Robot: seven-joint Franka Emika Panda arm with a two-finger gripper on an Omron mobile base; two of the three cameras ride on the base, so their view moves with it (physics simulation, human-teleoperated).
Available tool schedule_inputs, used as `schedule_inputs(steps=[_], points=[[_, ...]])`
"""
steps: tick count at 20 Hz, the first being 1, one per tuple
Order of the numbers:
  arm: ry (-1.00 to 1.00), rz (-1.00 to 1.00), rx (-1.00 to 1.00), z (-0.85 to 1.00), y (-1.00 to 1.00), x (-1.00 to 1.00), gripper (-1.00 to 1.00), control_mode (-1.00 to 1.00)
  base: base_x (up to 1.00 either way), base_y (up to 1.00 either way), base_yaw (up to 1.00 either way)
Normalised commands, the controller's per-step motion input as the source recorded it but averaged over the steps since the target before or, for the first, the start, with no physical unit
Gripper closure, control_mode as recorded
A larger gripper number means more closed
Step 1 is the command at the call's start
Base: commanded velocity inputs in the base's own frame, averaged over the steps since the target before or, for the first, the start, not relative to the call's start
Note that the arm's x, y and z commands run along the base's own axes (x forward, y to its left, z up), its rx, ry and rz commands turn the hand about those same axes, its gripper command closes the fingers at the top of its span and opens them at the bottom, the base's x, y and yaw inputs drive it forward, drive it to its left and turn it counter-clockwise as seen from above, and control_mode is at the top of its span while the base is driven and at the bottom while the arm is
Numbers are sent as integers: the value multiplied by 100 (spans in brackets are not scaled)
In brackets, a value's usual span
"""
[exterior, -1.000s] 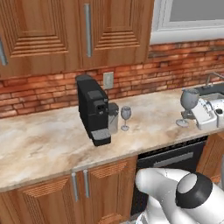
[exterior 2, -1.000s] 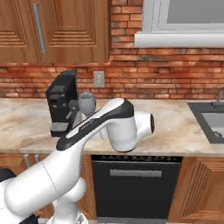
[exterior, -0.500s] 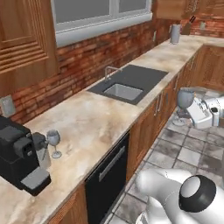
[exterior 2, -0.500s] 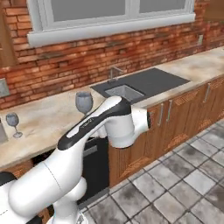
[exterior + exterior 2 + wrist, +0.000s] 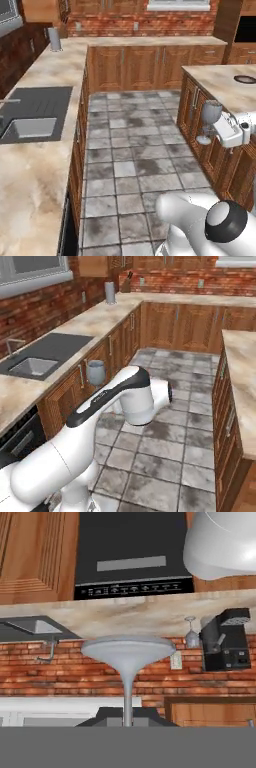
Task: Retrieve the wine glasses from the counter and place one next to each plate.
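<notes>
1. The fingers (image 5: 216,131) are closed on the thin stem of a clear greyish stemmed wine glass (image 5: 209,120), carrying it upright over the grey tiled floor (image 5: 135,150).
2. The small round dark-rimmed plate (image 5: 245,79) is lying beyond the fingers on the beige marbled island worktop (image 5: 225,87), well apart.
3. The second clear stemmed wine glass (image 5: 190,632) is standing beside the black coffee machine (image 5: 225,639).
4. Judging from this, the glass should be travelling level, clearing the worktop edge, landing beside the plate, not on it.
</notes>
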Motion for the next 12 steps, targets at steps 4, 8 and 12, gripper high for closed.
schedule_inputs(steps=[4, 8, 12], points=[[0, 0, 0, 0, 0, 0, 100, 100, 0, 0, -100], [0, 0, 0, 0, 0, 0, 100, 100, 0, 0, -100], [0, 0, 0, 0, 0, 0, 100, 100, 0, 1, -100]])
